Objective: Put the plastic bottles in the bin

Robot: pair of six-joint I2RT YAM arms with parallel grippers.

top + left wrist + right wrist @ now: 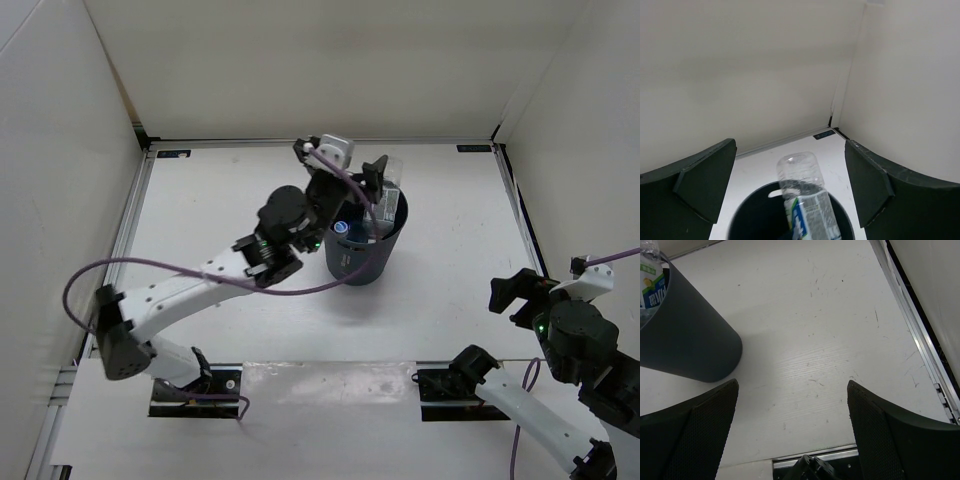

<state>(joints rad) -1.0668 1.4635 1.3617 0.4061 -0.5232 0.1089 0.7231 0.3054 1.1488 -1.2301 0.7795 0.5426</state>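
Plastic bottle (799, 172), clear with a printed label, stands base-up in the bin (362, 262) and pokes up past its rim. A blue cap (341, 227) shows deeper inside (what else lies under it I cannot tell). The bin stands near the middle of the bench (450, 200), a little toward the far edge, with open surface to its right and near side. My left pincer (789, 165) hangs released over the bin's mouth — jaws wide, touching nothing. My right pincer (792, 405) is released too, above bare bench by the right edge — well apart from the bin. Count: one bin, one bottle in plain sight, one separate cap, two pincers.
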